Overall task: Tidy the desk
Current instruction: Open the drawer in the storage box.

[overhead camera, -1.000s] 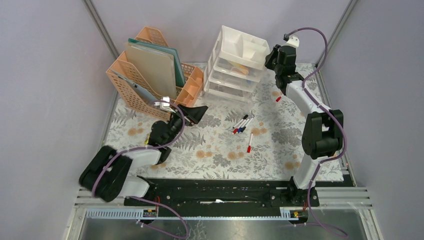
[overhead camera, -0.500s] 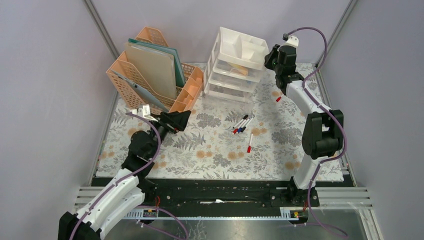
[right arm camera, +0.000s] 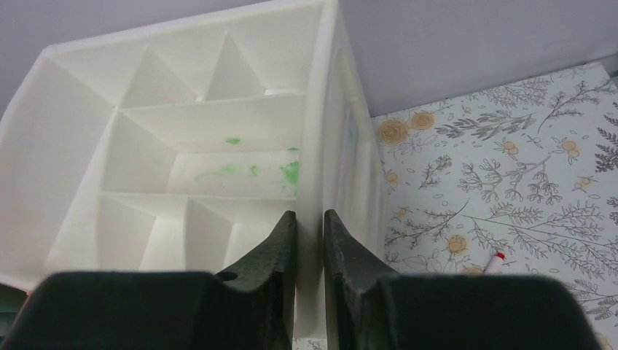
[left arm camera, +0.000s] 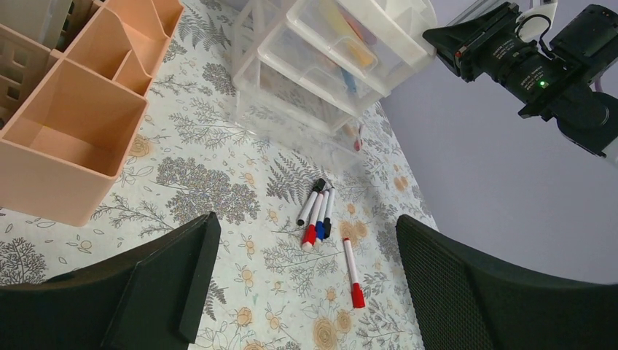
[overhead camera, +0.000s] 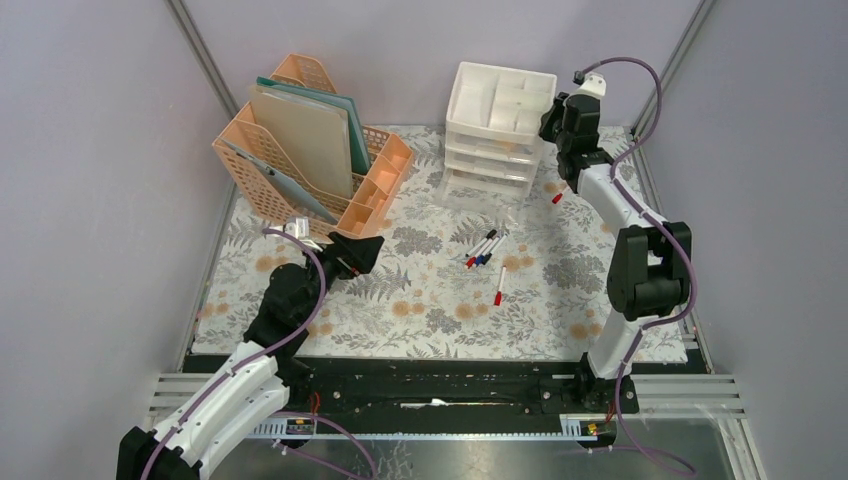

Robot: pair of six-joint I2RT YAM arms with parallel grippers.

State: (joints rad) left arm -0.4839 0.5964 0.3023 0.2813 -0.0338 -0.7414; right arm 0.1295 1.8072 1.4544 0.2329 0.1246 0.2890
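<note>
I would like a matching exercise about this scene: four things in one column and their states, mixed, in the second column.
Things:
1. left gripper
2. right gripper
3. peach file rack
4. lone red-capped marker

States:
A. lies alone on the desk
B. holds folders
C. open, holding nothing
D. shut on the wall of the white drawer unit

Pairs: 1-C, 2-D, 3-B, 4-A

Left tool point(left arm camera: 306, 288) gapes wide; right tool point(right arm camera: 310, 244) is pinched nearly closed.
</note>
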